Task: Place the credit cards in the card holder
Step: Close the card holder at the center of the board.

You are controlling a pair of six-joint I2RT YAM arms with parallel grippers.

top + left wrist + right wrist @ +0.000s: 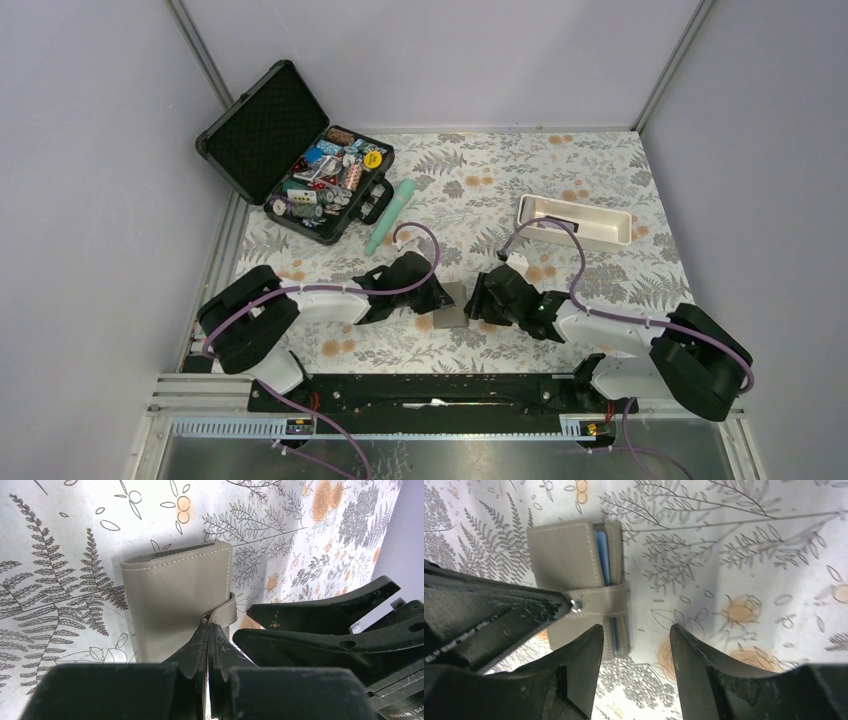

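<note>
Top view only: both arms are reaching inward and meeting over the card holder [452, 305], which is lying closed at mid-worktop.
Right wrist view only: a blue card [602, 555] is showing at the holder's open edge. The strap [606, 600] is wrapping round that edge, with its snap [576, 605] sitting on the front face.
Left wrist view only: the stitched grey-brown cover is facing the camera and hiding the card.
Worktop [480, 170]: is carrying a cloth printed with grey ferns and orange flowers.
Room: pale lilac walls [90, 150] are closing it in.
Far side: an open black case [262, 120], a mint-green tube [390, 215] and a white tray [575, 220] are sitting well apart from the holder.
Left fingers [192, 650]: are pressing together, tips touching the strap's snap end. I cannot tell whether the strap is caught between them.
Right fingers [584, 660]: are standing apart with the holder's edge and cloth between them. The holder's strap edge is lying just beside one finger, inside the gap.
</note>
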